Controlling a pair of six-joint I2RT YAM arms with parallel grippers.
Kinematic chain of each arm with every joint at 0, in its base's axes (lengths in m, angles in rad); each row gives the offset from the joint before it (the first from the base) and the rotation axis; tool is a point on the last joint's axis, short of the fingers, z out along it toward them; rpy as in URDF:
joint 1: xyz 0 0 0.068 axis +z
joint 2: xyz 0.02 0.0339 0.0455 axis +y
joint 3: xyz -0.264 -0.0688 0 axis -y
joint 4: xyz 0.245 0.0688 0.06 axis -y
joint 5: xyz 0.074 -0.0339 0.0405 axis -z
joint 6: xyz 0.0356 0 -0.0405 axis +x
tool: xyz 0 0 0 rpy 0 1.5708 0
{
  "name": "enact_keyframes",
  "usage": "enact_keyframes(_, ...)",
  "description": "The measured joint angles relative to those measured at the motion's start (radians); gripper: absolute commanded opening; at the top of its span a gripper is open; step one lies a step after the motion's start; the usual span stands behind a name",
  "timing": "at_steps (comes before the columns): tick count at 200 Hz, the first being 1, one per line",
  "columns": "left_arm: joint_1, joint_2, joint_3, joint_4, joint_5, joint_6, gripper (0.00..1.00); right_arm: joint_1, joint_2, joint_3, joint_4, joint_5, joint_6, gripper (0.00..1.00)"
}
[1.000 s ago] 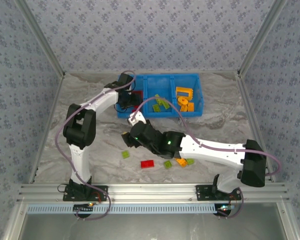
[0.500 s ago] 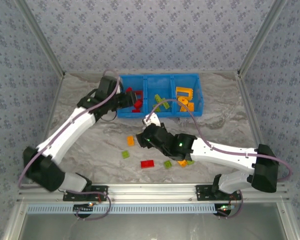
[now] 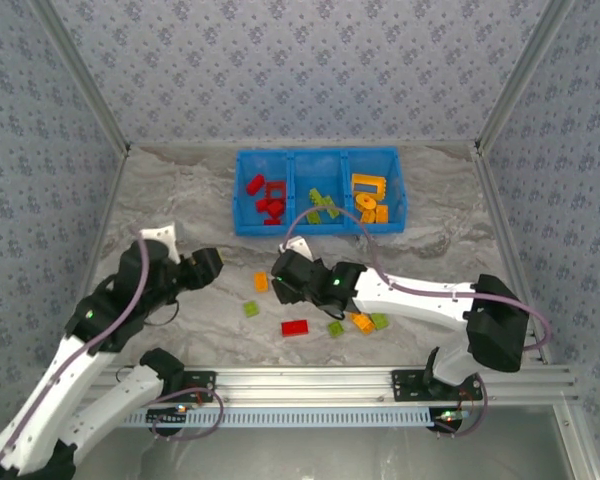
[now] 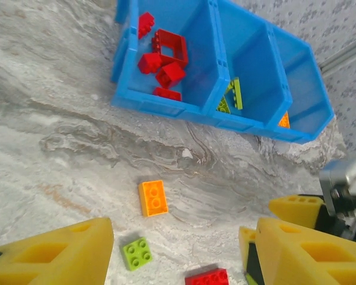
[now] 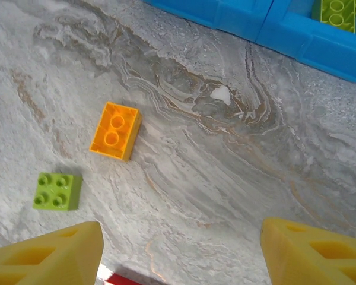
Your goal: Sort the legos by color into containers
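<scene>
Though both released, left gripper (image 4: 183,244), right gripper (image 5: 181,249) half off-frame; red lego (image 4: 209,277) too.

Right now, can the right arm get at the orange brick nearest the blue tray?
Probably yes: the orange brick lies on bare table just ahead of the right tool, its jaws open, nothing between them.

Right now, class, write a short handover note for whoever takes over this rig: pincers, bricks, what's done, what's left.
Left pincer: open, empty, above the table.
Right pincer: open, empty, near an orange brick and a green brick.
Done: blue tray holds red bricks left, green bricks middle, orange bricks right.
Left to sort: six loose bricks on the table, two orange, three green, one red brick.
</scene>
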Motion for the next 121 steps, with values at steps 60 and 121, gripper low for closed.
enact_keyframes(60,0.000,-0.075,-0.034,-0.063,-0.027,-0.010,0.68,-0.005,0.319,0.273,-0.062,-0.065,0.146,0.77)
enact_keyframes(121,0.000,-0.084,-0.047,-0.067,-0.016,-0.005,0.69,-0.053,0.540,0.428,-0.130,-0.161,0.175,0.67)
